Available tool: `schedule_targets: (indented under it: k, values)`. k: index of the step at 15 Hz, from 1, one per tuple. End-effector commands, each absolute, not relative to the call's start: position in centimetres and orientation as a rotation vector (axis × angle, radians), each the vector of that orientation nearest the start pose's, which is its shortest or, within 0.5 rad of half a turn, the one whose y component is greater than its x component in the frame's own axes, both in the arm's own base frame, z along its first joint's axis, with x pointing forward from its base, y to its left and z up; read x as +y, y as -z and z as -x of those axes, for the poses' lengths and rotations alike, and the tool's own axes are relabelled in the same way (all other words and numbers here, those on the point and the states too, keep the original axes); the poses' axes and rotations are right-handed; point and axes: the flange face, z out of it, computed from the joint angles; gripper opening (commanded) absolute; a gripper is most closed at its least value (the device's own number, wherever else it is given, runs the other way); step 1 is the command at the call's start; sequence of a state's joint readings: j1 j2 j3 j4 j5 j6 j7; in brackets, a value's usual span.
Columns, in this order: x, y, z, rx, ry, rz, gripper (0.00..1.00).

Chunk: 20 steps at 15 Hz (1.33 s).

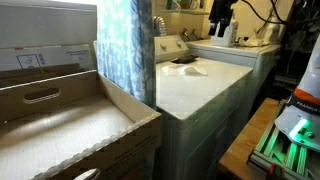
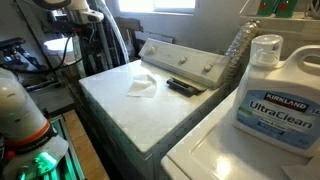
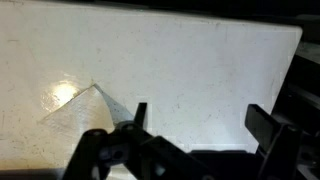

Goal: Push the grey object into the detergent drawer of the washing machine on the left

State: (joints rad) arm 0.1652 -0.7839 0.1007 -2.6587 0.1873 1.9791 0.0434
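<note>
The washing machine (image 2: pixel 120 105) has a broad glossy white top and a raised rear control panel (image 2: pixel 182 60); it also shows in an exterior view (image 1: pixel 200 90). The small, flat, dark grey object (image 2: pixel 182 87) lies on the top near the control panel, next to a pale whitish flat patch (image 2: pixel 142 87); it also shows in an exterior view (image 1: pixel 183 61). In the wrist view my gripper (image 3: pixel 200 120) is open and empty above the white top (image 3: pixel 190 60), with the pale patch (image 3: pixel 85 105) to its left. The grey object is out of the wrist view. The gripper hangs high above the washer (image 1: pixel 222 18).
A second white washer (image 2: pixel 220 150) stands beside it with a large white detergent jug (image 2: pixel 272 90). A cardboard box (image 1: pixel 60 120) and a blue curtain (image 1: pixel 125 50) fill the foreground of an exterior view. Cables and equipment (image 2: pixel 40 60) stand beside the washer.
</note>
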Motion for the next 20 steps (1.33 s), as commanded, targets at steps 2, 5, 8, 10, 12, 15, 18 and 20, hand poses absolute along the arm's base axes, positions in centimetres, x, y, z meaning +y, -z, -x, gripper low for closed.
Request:
schedule_targets:
  k: [2, 5, 8, 10, 12, 15, 18, 20]
  values:
    - [9.8, -48.1, -31.2, -0.198, 0.131, 3.015, 1.0]
    - [9.8, -48.1, -31.2, -0.198, 0.131, 3.015, 1.0]
    - [9.8, -48.1, -31.2, -0.198, 0.131, 3.015, 1.0]
    - [9.8, -48.1, -31.2, -0.198, 0.131, 3.015, 1.0]
    - [8.7, -48.0, -31.8, -0.144, 0.146, 3.017, 1.0]
    - [2.3, -48.2, -34.9, 0.035, 0.383, 3.072, 1.0]
    - [-3.5, -49.3, -38.2, 0.067, 0.708, 3.102, 1.0]
    - [-6.0, -49.5, -40.1, 0.047, 0.91, 3.092, 1.0]
